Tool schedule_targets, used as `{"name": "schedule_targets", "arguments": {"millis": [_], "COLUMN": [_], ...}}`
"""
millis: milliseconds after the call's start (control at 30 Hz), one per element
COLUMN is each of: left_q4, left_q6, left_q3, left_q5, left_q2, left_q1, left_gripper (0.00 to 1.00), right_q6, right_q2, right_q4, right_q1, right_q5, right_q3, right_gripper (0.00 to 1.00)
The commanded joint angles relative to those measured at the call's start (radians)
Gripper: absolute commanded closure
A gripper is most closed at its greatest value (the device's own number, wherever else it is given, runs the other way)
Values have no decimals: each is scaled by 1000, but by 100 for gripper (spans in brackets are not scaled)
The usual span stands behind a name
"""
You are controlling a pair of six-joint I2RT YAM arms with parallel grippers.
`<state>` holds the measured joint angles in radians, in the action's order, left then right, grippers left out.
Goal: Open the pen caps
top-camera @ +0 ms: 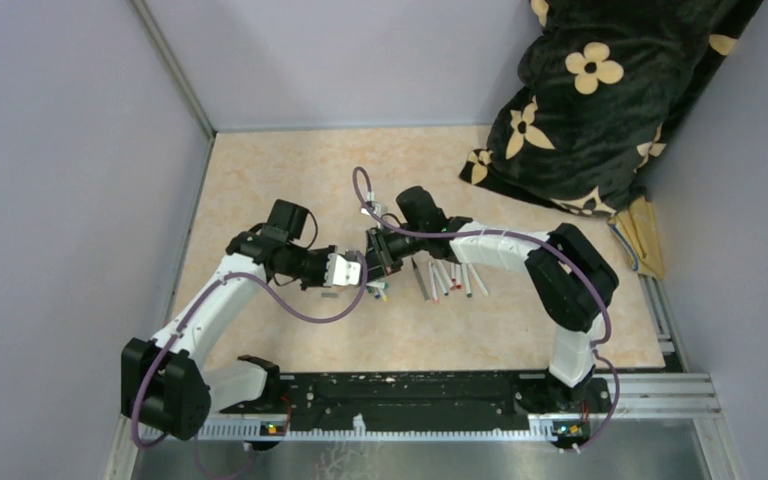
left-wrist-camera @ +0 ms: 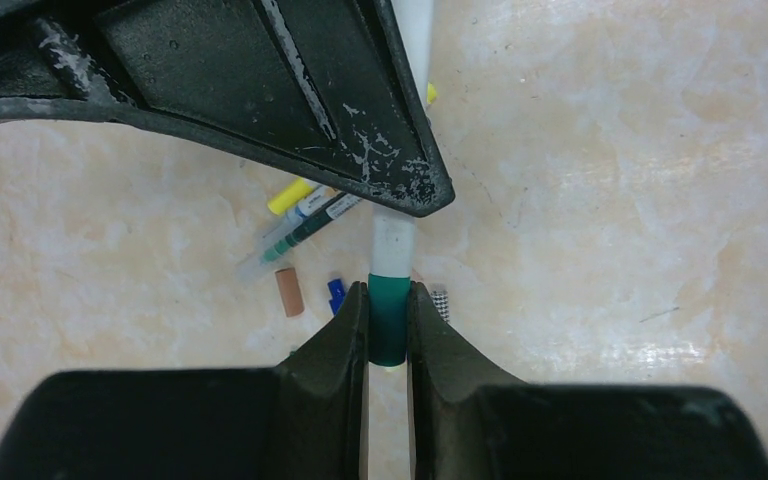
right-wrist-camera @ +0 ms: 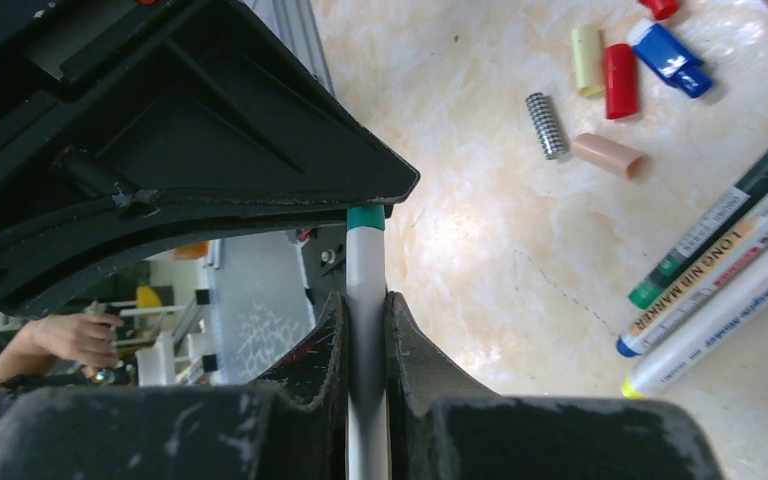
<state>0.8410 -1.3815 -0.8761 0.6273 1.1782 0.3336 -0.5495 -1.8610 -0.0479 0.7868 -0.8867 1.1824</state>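
green cap point(left-wrist-camera: 388, 322) leftward, pen point(right-wrist-camera: 365, 262) axis l-r

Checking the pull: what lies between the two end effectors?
Only the pen: left end effector clamps its green cap, right end effector its white barrel; both wrist views show it.

I lose most of the green cap point(right-wrist-camera: 366, 217) behind the left gripper point(top-camera: 360, 268) (only a sliver shows); the loose pens point(right-wrist-camera: 720, 270) run off the right-wrist view's edge.

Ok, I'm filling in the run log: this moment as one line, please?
left tool: shut on green plastic pen cap | right tool: shut on white pen barrel | cap: not yet off
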Motion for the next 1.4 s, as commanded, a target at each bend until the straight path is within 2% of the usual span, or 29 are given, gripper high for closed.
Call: {"name": "schedule_targets", "arguments": {"millis": [0, 233, 567, 733, 800, 967, 1067, 1367], "left_q4": [-44, -54, -30, -38, -42, -60, -116, -282], "left_q6": [-63, -117, -164, -157, -122, 47, 125, 228], "left_q3": [31, 66, 58, 55, 45, 44, 92, 202], "left_q5": [-222, -311, -338, -350, -316, -170, -117, -98], "left_q2": [13, 5, -2, 8, 13, 50, 77, 143], "left_q1": [-18, -20, -24, -25, -25, -25, -26, -25], "left_gripper": [100, 100, 100, 100, 100, 100, 100, 97], "right_q6": [98, 151, 186, 197, 185, 136, 89, 72], "right_q2": [116, 214, 326, 372, 398, 479, 519, 547], "right_q4": [196, 288, 324, 344, 338, 368, 354, 252], "right_q1": [-19, -48, -97, -106, -116, -159, -198, -293], "right_q5": [-26, 11, 27, 85, 156, 562, 739, 1019], "right_q3": [-26, -111, -216, -236, -242, -258, -288, -405], "right_gripper": [100, 100, 100, 100, 100, 100, 100, 100]}}
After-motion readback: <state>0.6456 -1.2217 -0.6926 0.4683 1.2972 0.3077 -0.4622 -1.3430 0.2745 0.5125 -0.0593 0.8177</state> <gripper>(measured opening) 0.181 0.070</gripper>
